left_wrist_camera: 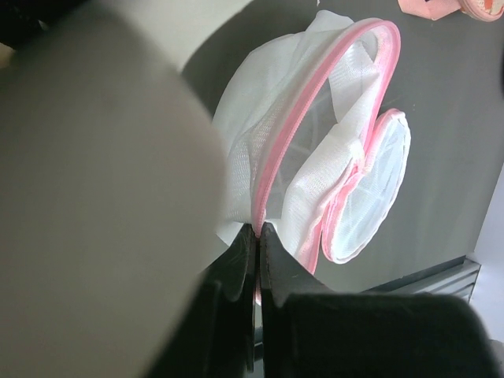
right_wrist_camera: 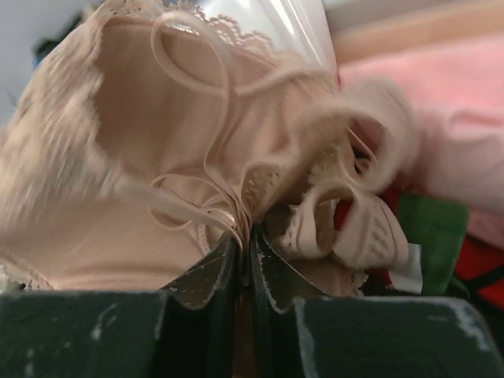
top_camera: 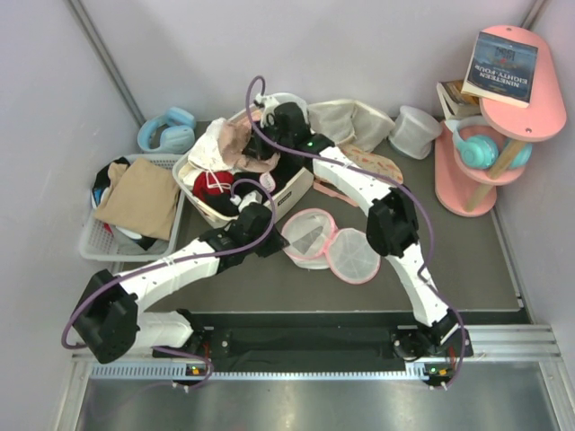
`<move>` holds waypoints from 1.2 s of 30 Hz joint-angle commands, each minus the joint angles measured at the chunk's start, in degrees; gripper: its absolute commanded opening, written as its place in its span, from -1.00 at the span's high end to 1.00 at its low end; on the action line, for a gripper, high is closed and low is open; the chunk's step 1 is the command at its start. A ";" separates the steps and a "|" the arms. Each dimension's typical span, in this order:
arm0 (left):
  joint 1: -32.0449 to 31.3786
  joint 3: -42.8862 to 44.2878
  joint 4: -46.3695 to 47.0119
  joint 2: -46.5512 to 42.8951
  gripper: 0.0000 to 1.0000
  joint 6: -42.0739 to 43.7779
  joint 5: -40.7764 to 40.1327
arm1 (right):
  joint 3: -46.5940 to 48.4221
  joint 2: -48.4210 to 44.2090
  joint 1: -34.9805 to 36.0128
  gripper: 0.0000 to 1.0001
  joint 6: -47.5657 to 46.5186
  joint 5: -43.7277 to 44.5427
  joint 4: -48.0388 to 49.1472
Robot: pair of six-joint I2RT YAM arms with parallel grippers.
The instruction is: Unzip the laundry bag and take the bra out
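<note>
The bag (top_camera: 310,235) lies on the table (top_camera: 467,260), just in front of the cream basket (top_camera: 292,199). It is seen unzipped: its round lid (top_camera: 354,257) is folded open to the right and stays joined to the body at 1 side. In the left wrist view the pink rim (left_wrist_camera: 269,177) is pinched between the 2 fingers of the left tool (left_wrist_camera: 257,230), which are drawn together to a narrow slit on the near edge of that rim. Only white mesh can be made out inside the bag.

The bra (right_wrist_camera: 142,142) is outside the bag and is gripped by the right tool (right_wrist_camera: 248,236), whose fingers are pressed together on a bunch of thin straps and lace edging. From above, the bra is seen over the far left part of the basket, above a heap of white, red and black clothes. Whether it touches them cannot be told. The right arm is stretched across the table and over the basket's far right corner.

A pale crate (top_camera: 90,242) holding a tan cloth is set left of the basket. Blue headphones (top_camera: 167,131) lie behind the crate.
</note>
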 commanded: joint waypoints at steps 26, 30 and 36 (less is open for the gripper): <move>0.09 -2.22 -6.22 -7.54 1.00 -1.63 -1.62 | -25.06 -36.73 -3.44 -0.99 -2.39 2.85 -4.08; 0.09 -2.40 -6.66 -7.81 1.00 -0.84 -1.18 | -45.40 -52.88 -5.56 -0.99 -1.86 8.22 -8.38; 0.09 -2.40 -6.31 -7.63 1.00 -0.22 -0.39 | -73.27 -67.06 -8.98 -0.91 3.31 13.24 -16.37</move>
